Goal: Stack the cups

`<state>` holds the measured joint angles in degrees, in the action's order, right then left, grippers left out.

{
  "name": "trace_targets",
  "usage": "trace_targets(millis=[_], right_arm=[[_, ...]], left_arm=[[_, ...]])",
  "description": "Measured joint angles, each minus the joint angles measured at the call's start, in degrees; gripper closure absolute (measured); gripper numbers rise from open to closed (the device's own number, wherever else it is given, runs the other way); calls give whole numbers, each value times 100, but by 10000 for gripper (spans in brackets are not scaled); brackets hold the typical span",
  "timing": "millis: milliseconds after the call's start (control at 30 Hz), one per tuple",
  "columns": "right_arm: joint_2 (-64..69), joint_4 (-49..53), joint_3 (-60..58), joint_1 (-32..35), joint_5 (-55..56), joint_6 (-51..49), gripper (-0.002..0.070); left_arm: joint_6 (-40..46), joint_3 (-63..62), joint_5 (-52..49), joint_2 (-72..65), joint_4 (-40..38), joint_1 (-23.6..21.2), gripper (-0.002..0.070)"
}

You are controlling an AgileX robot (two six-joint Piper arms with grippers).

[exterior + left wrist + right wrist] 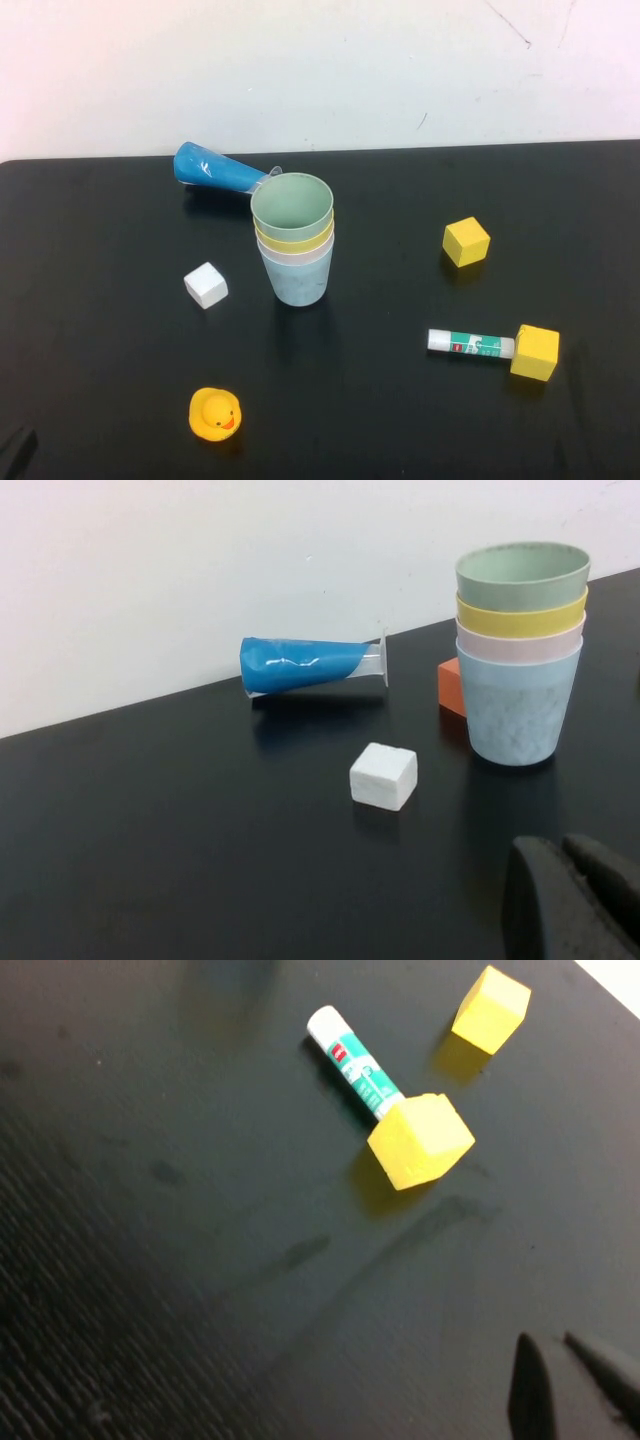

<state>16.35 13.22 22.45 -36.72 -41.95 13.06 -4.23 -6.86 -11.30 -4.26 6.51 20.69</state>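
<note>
Both pincers are closed and empty: left gripper point(572, 895) is held high over the near left of the table, right gripper point(572, 1385) likewise at the near right. Ahead of the left one stands the white cube point(206, 285), then the cups point(294, 238), nested upright in one tower, light blue under pink, yellow and green, so the stacking seems finished. Beyond the right gripper lies the glue stick point(355, 1063); its label is unreadable.
</note>
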Motion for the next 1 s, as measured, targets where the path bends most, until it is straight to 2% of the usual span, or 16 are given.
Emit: trace_targets(millis=[267, 533, 867, 1000], right_arm=[[0, 0, 0, 0, 0, 0, 678], [0, -4, 0, 0, 0, 0, 678], [-9, -4, 0, 0, 0, 0, 678], [-9, -4, 0, 0, 0, -10, 678]], left_arm=[[-78, 427, 210, 150, 0, -135, 676], [-346, 800, -481, 483, -389, -1254, 676], [-528, 790, -633, 493, -450, -1636, 676], [-370, 790, -633, 493, -450, -1634, 676]])
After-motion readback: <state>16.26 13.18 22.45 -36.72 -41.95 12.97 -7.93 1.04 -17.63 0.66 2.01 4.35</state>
